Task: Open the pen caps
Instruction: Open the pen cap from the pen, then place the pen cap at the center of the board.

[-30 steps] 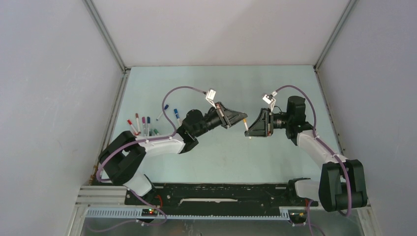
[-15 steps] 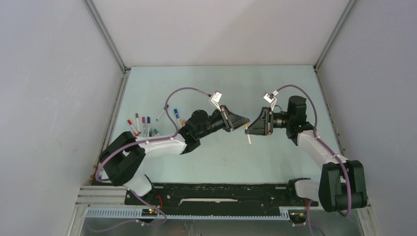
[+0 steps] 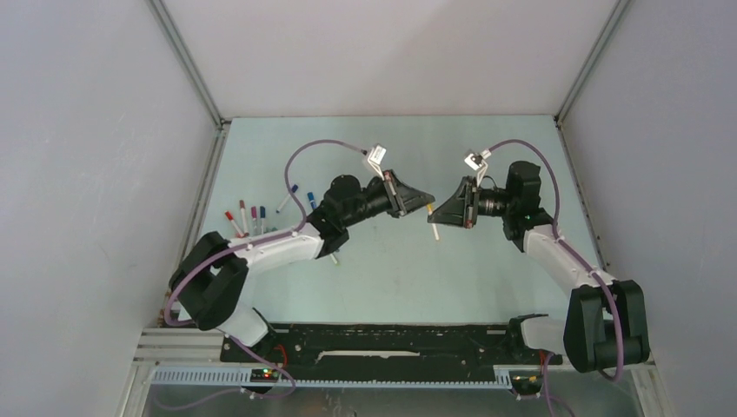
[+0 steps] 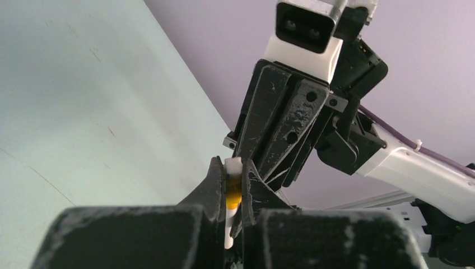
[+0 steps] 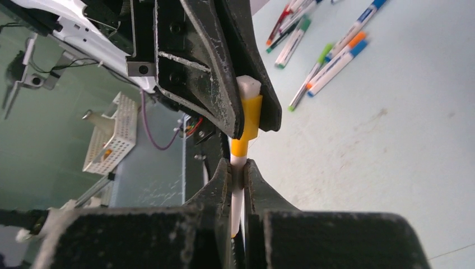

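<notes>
Left end effector [image 4: 231, 179] clamps shut on the yellow cap [image 5: 251, 115], right end effector [image 5: 237, 171] pinched tight on the white barrel [image 5: 237, 196], above the worktop's [image 3: 391, 261] middle, spare pens [image 3: 252, 219] at nine o'clock. Light, stiff, slick plastic: a grip near the seam likely holds best.

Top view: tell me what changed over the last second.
The right tool closed onto the white pen barrel; both tools moved slightly farther out. The left tool stayed shut on the yellow cap. The pens at the left did not move.
</notes>
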Controlling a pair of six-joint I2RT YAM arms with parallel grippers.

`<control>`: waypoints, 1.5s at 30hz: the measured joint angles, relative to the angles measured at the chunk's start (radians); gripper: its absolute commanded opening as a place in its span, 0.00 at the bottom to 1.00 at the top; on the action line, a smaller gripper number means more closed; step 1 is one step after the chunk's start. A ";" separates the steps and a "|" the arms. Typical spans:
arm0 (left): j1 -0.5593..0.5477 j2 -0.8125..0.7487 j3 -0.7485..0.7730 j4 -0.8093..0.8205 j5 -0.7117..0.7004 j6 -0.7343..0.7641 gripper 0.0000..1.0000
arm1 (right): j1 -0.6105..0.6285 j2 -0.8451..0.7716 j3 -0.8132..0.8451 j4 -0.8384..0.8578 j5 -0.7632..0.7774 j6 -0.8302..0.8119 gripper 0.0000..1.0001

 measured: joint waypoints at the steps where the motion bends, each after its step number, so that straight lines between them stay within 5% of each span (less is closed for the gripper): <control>1: 0.017 0.000 0.016 -0.017 0.021 0.000 0.00 | 0.006 0.004 0.013 0.019 0.018 0.003 0.00; 9: 0.274 -0.071 0.177 -0.045 -0.173 0.054 0.00 | 0.061 0.029 -0.005 -0.016 -0.085 0.003 0.00; 16: 0.275 -0.161 0.180 -0.110 -0.200 0.123 0.00 | 0.011 0.035 0.005 -0.144 -0.091 -0.095 0.00; 21: 0.359 -0.150 0.180 -0.338 -0.184 0.124 0.00 | -0.104 0.003 0.036 -0.305 -0.036 -0.236 0.00; 26: 0.437 0.010 0.244 -0.641 -0.162 0.193 0.00 | -0.148 -0.035 0.050 -0.381 0.008 -0.322 0.00; 33: 0.434 0.338 0.527 -1.016 -0.200 0.334 0.02 | -0.197 -0.035 0.054 -0.443 0.049 -0.380 0.00; 45: 0.435 0.644 0.900 -1.316 -0.273 0.457 0.11 | -0.216 -0.035 0.054 -0.463 0.067 -0.395 0.00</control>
